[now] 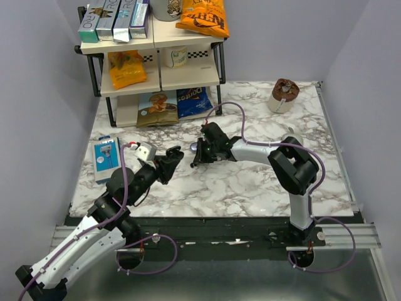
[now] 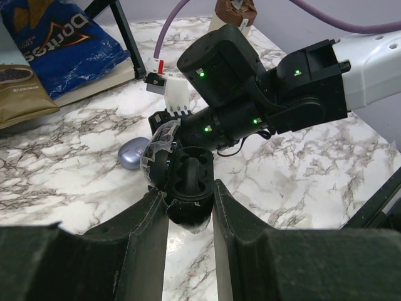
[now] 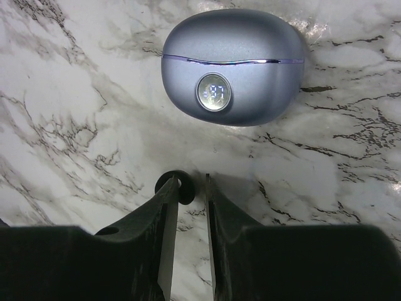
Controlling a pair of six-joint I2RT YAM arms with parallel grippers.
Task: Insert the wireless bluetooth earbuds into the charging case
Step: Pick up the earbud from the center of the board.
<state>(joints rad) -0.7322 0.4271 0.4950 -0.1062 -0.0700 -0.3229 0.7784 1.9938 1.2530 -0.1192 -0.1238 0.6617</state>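
Right wrist view: right gripper stood part open at a black earbud at lower centre; shut lilac case sat above it. Left gripper gripped the black case, lid open.

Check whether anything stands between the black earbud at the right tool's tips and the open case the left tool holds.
Possibly. The open case, clamped in the left tool, has its clear lid raised on the side facing the right tool and earbud; its sockets are uncovered. A closed lilac case lies nearby.
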